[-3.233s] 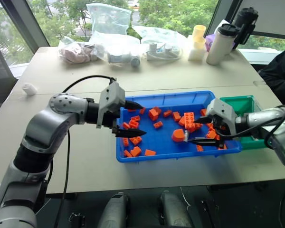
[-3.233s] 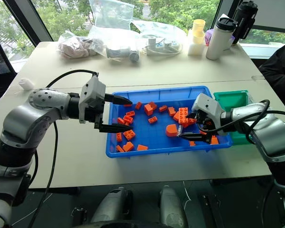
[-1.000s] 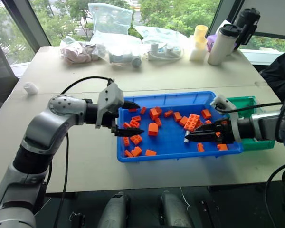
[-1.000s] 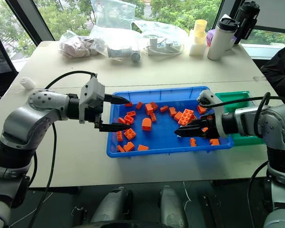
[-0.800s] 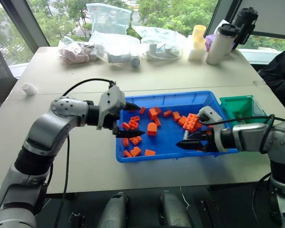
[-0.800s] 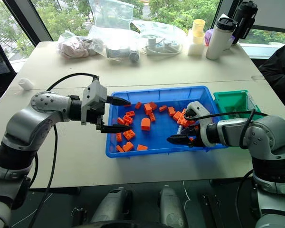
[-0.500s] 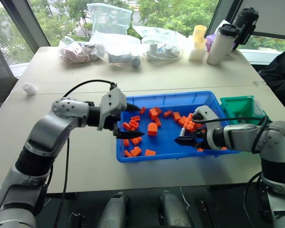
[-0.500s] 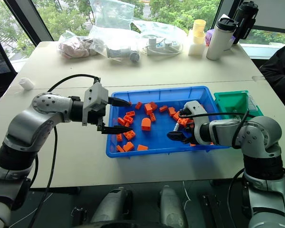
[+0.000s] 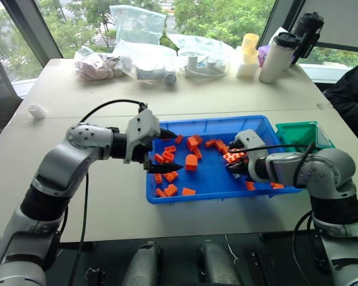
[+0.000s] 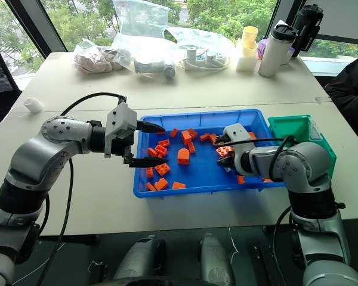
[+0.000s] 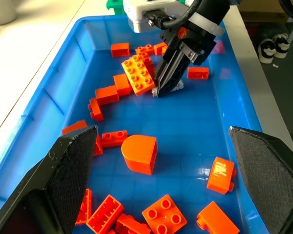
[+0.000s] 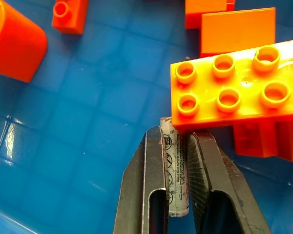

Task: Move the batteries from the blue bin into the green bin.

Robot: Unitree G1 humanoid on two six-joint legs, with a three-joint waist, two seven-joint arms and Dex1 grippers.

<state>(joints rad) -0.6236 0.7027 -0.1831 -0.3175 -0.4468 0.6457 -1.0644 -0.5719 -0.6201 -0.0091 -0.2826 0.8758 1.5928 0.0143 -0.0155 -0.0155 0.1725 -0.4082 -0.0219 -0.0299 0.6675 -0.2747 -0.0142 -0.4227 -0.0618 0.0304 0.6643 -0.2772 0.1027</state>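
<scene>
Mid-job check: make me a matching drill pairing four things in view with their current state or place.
1. right claw
2. left claw
3. small green plastic bin
4. rounded orange plastic block

a. open, over the blue tray's left end
b. lying loose on the large blue plastic tray
c. beside the blue tray's right end
d. shut on a silver-grey cylindrical battery

Pairs: 1-d, 2-a, 3-c, 4-b

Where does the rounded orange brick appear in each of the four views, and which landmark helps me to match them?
Left eye view: rounded orange brick in the blue bin, between the two hands.
Right eye view: the same place.
Left wrist view: between that hand's own fingers, nearer the camera than the right hand.
Right wrist view: beyond the fingers, across bare bin floor.
Shared landmark: the large studded brick beside the right hand's fingertips.
</scene>
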